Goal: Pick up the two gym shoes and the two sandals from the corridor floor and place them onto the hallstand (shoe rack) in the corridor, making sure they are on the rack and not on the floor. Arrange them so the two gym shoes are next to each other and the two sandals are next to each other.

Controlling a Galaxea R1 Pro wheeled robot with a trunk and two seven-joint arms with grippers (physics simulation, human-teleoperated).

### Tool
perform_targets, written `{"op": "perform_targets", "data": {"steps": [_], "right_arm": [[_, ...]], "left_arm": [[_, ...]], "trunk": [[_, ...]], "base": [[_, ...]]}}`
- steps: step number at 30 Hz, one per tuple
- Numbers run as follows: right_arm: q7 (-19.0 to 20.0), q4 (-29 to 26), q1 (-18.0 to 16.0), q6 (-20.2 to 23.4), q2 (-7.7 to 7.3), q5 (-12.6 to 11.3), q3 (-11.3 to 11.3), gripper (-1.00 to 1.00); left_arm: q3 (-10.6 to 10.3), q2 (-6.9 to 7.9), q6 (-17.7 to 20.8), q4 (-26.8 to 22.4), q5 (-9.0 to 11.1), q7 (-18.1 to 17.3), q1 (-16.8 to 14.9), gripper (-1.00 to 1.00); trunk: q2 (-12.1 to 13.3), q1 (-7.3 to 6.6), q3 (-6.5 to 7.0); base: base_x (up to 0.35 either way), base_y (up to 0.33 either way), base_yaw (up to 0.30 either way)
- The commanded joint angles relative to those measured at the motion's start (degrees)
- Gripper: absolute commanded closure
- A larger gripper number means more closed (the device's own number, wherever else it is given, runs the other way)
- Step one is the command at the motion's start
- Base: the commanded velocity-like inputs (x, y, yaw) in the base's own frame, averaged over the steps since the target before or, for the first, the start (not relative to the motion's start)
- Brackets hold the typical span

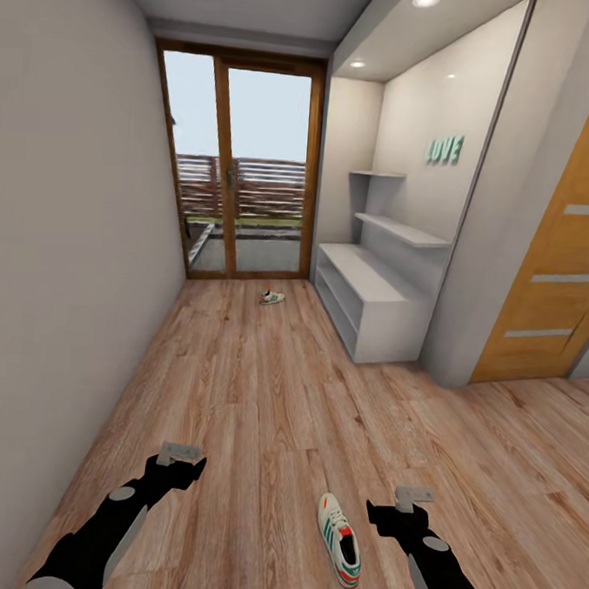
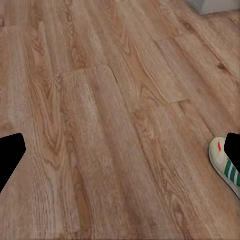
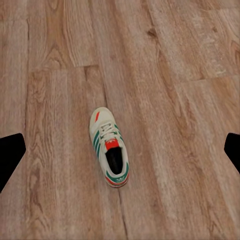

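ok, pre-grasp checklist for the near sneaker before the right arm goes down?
1. Near gym shoe upright on the corridor floor, sole down: ok.
2. Right tool over the shoe: ok.
3. Right tool open: ok.
4. Left tool open and apart from the shoe: ok.
5. Hallstand top bare: ok.
6. Second gym shoe located, near the glass door: ok. Sandals located: cannot tell.

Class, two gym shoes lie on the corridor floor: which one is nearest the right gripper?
The gym shoe just below the right gripper, upright on the planks. The other shoe lies far off by the glass door.
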Motion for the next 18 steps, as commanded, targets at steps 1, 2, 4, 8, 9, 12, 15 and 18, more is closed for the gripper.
{"op": "perform_targets", "data": {"steps": [1, 2, 4, 8, 9, 12, 15, 18], "right_arm": [[0.0, -0.1, 0.0, 0.3, -0.01, -0.1, 0.0, -1.00], [0.0, -0.1, 0.0, 0.3, -0.01, -0.1, 0.0, -1.00], [0.0, -0.1, 0.0, 0.3, 0.00, -0.1, 0.0, -1.00], [0.0, -0.1, 0.0, 0.3, 0.01, -0.1, 0.0, -1.00], [0.0, -0.1, 0.0, 0.3, 0.01, -0.1, 0.0, -1.00], [0.0, -0.1, 0.0, 0.3, 0.01, -0.1, 0.0, -1.00], [0.0, -0.1, 0.0, 0.3, 0.01, -0.1, -0.1, -1.00], [0.0, -0.1, 0.0, 0.3, 0.01, -0.1, -0.1, -1.00]], "left_arm": [[-0.1, 0.02, 0.9, -0.9, 0.0, 0.1, 0.0, -1.00], [-0.1, 0.00, 1.3, -1.6, 0.0, 0.4, 0.0, -1.00], [-0.1, -0.06, 1.9, -2.9, 0.0, 1.2, 0.0, -1.00], [0.0, -0.20, 2.5, -4.5, 0.1, 3.9, 0.1, -1.00], [0.0, -0.24, 2.5, -5.0, 0.4, 6.0, 0.1, -1.00], [0.0, -0.38, 2.4, -5.0, 0.8, 7.2, 0.1, -1.00], [0.0, -0.51, 2.4, -5.0, 1.0, 7.7, 0.1, -1.00], [0.0, -0.72, 2.3, -5.2, 1.4, 8.5, 0.1, -1.00]], "trunk": [[-0.4, 0.22, -0.26], [-0.8, 0.44, -0.46], [-1.7, 0.88, -0.88], [-3.3, 1.76, -1.81], [-3.7, 1.98, -2.07], [-4.9, 2.64, -2.86], [-6.1, 3.30, -3.65], [-7.3, 3.96, -4.46]], "base": [[0.000, 0.000, 0.000], [0.000, 0.000, 0.000], [0.000, 0.000, 0.000], [0.000, 0.000, 0.000], [0.000, 0.000, 0.000], [0.000, 0.000, 0.000], [0.000, 0.000, 0.000], [0.000, 0.000, 0.000]]}}
